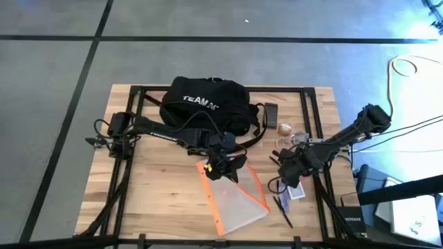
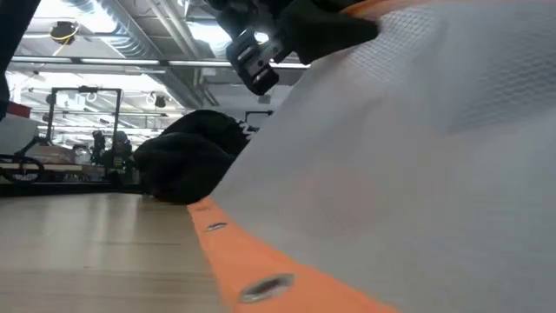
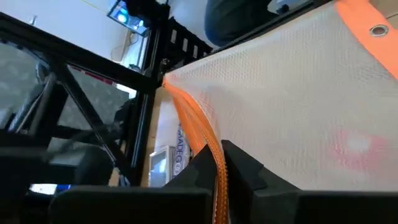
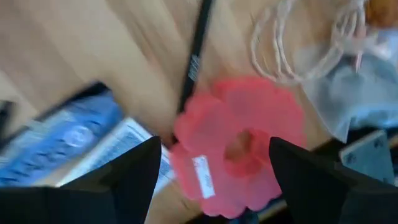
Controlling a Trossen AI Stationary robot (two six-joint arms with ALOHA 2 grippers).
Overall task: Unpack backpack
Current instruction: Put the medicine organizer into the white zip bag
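Two arms work below the backpack (image 1: 205,102), which lies at the desk's far edge, long axis along that edge. Left gripper (image 1: 223,162), nearer it, is clamped on the pouch's (image 1: 237,198) orange trim. Right gripper (image 4: 214,163) hovers with jaws wide over a pink flower-shaped piece (image 4: 239,142) (empty-handed).

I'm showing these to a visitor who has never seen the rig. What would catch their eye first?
Probably the translucent pouch with orange trim at the table's front centre, its trim pinched in the left gripper. Next, the black backpack at the back of the table. Then the pink flower-shaped item lying between the open fingers of the right gripper, among small things at the right.
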